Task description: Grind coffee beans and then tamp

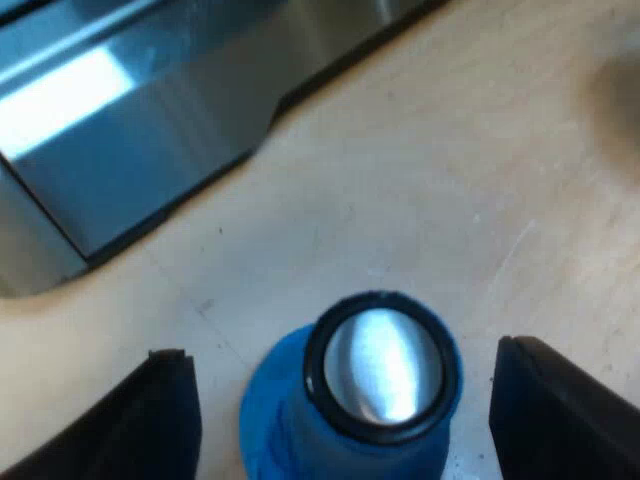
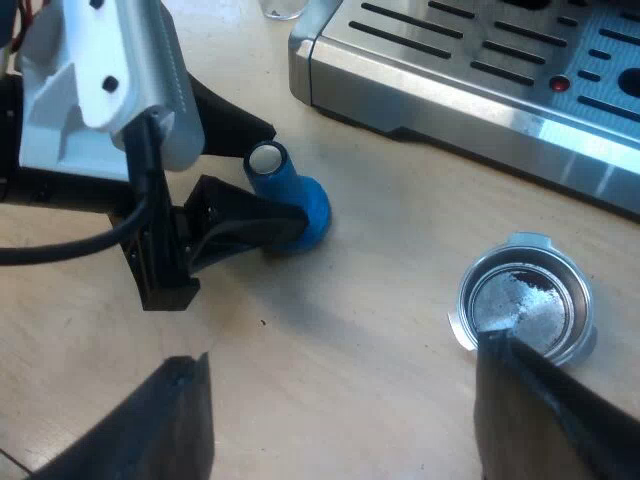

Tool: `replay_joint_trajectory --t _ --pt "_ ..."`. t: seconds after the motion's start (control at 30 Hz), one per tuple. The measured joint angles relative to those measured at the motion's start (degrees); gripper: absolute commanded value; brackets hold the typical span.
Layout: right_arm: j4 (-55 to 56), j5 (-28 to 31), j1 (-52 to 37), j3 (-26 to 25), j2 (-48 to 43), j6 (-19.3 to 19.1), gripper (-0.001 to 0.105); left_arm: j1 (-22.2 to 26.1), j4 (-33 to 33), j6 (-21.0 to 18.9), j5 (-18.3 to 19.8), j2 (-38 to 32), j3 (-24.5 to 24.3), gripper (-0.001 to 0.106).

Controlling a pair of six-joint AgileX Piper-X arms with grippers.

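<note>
The tamper (image 1: 380, 372) stands between the left gripper's (image 1: 345, 356) spread fingers, not yet clamped, while the right gripper (image 2: 342, 356), fingers also apart, hovers beside the holder (image 2: 525, 305).

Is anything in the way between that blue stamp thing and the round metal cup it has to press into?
Nothing visible. Only bare table lies between the blue tamper and the metal holder. The left gripper stands open around the tamper; the right gripper hovers by the holder.

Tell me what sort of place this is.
Probably a coffee-making bench: a steel espresso machine, a blue tamper and a metal holder sit on a pale wooden tabletop.
</note>
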Motion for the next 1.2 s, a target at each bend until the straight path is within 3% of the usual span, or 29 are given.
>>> replay_joint_trajectory --t 0.1,0.33,0.47,0.7,1.0,1.2 --pt "0.0 0.0 0.0 0.0 0.0 0.0 0.059 0.0 0.0 0.0 -0.1 0.1 0.0 0.057" --pt "0.0 0.0 0.0 0.0 0.0 0.0 0.059 0.0 0.1 0.0 -0.1 0.1 0.0 0.024" --pt "0.0 0.0 0.0 0.0 0.0 0.0 0.059 0.0 0.5 0.0 -0.1 -1.1 0.0 0.012" --pt "0.0 0.0 0.0 0.0 0.0 0.0 0.059 0.0 2.7 0.0 -0.1 -8.4 0.0 0.009" --pt "0.0 0.0 0.0 0.0 0.0 -0.4 0.059 0.0 14.0 0.0 -0.1 -19.7 0.1 0.009" --pt "0.0 1.9 -0.1 0.0 0.0 -4.0 0.059 0.0 20.3 0.0 0.1 -26.3 -0.7 0.009"
